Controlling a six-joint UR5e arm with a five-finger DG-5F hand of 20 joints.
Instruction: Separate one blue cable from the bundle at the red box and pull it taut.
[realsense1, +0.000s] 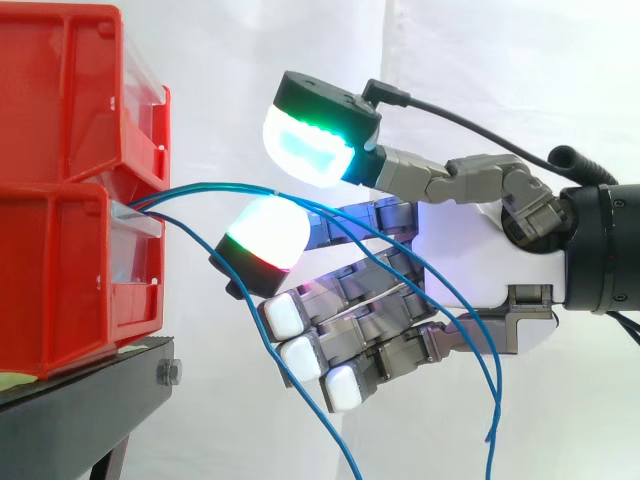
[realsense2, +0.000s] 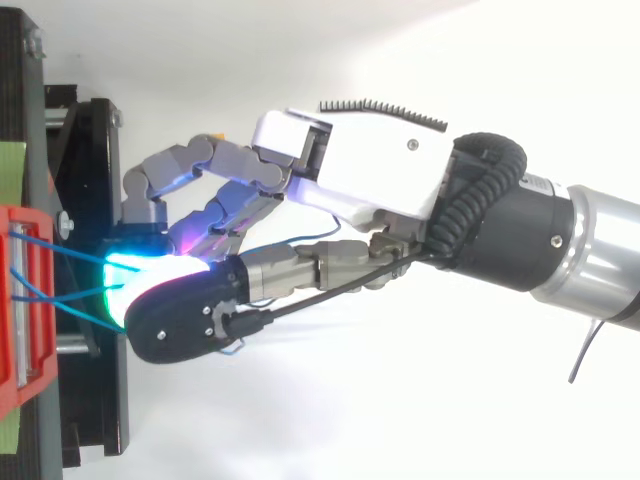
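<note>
The blue cables (realsense1: 200, 188) ran horizontally from the red box (realsense1: 70, 200) toward the hand (realsense1: 470, 260), passing between its parted fingers (realsense1: 310, 140), apparently ungripped.

The side view looks level and close across the red bins (realsense1: 70, 200) toward the hand (realsense1: 470, 270); the top view looks down on both.

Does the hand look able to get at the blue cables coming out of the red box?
Probably yes: the hand is open just off the red box, and the blue cables run through the gap between its thumb and fingers, with nothing blocking.
</note>
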